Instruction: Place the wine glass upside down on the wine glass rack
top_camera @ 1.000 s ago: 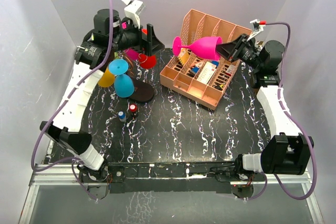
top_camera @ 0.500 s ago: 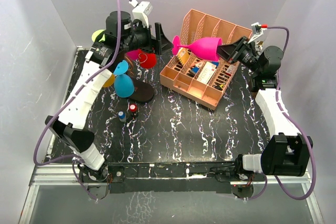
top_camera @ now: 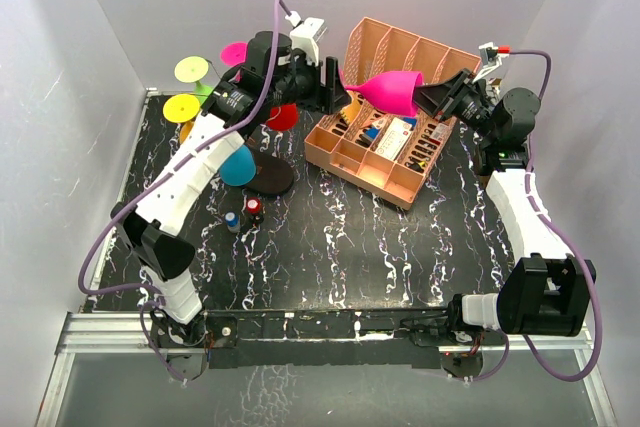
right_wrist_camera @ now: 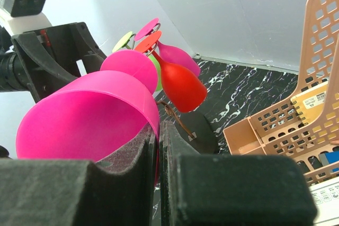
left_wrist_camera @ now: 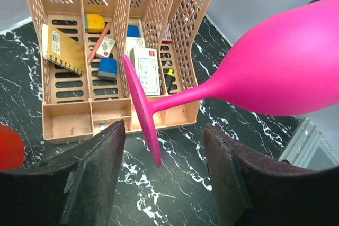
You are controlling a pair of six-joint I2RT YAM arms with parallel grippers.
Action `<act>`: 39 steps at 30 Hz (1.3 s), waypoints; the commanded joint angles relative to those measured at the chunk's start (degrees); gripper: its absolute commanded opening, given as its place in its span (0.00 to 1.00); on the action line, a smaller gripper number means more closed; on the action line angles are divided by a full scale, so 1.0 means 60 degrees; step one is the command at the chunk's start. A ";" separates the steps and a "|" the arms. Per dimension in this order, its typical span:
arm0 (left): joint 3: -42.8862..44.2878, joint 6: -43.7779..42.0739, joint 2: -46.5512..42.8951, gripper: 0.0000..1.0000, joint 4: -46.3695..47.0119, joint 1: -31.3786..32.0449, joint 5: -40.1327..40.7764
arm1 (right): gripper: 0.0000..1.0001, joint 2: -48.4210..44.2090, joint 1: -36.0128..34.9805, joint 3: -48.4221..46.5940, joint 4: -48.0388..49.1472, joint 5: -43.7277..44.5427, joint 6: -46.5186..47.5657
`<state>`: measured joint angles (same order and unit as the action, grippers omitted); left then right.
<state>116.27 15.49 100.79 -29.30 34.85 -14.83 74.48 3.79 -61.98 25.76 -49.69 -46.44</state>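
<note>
1. Currently the wine glass [top_camera: 395, 90] is in the air above the peach file organiser [top_camera: 395, 47], lying roughly level. The mouth of its bowl faces the robot's right and its foot [left_wrist_camera: 143, 109] points left.
2. The right gripper [top_camera: 428, 97] has the glass. In the right wrist view its fingers [right_wrist_camera: 132, 178] are nearly closed, pinching the rim wall of the bowl [right_wrist_camera: 90, 120] with one finger inside and one outside.
3. The left gripper [top_camera: 335, 97] holds nothing and its fingers [left_wrist_camera: 95, 183] are spread wide. In the left wrist view the foot sits in the gap between them, near the tips and touching neither pad.
4. The key relation is that the glass's long axis runs across the left gripper's opening rather than along it. The foot shows nearly edge-on, and the stem [left_wrist_camera: 185, 96] slants away toward the right-hand finger and the bowl.
5. The left arm is nearer the foot and stem, so this looks like a handover being set up. Closing will probably need the stem or the foot's edge centred between the pads first.
6. The wine glass rack [top_camera: 272, 177] stands at the left rear of the table [top_camera: 350, 247], on the left arm's side and well apart from the held glass. Several coloured glasses [top_camera: 195, 69] already hang from it.
</note>
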 commanded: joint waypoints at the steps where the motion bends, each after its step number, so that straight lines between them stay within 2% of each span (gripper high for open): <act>1: 0.0530 -0.0329 -0.0204 0.55 0.0079 0.0080 0.0521 | 0.08 -0.0242 -0.0046 0.0099 0.0600 -0.0046 0.0243; 8: 0.0679 -0.0703 -0.0308 0.49 0.0072 0.0094 0.0925 | 0.08 -0.0181 -0.0084 0.0063 0.0527 -0.0190 0.0376; 20: 0.0569 -0.0752 -0.0235 0.28 0.0050 0.0093 0.0886 | 0.08 -0.0219 -0.0150 0.0068 0.0372 -0.0117 0.0623; 33: 0.0242 -0.0768 -0.0469 0.33 -0.0093 0.0109 0.1036 | 0.08 -0.0165 -0.0156 -0.0027 0.0104 0.0065 0.0909; 37: 0.0234 -0.0721 -0.0434 0.32 -0.0104 0.0102 0.1025 | 0.08 -0.0194 -0.0156 0.0007 0.0101 0.0094 0.0906; 39: 0.0222 -0.0720 -0.0447 0.29 -0.0112 0.0103 0.0997 | 0.08 -0.0196 -0.0149 -0.0023 0.0102 0.0101 0.0924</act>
<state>117.95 11.11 100.82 -29.93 35.33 -9.19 74.48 3.01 -61.28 24.10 -50.46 -41.87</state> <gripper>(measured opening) 0.317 0.098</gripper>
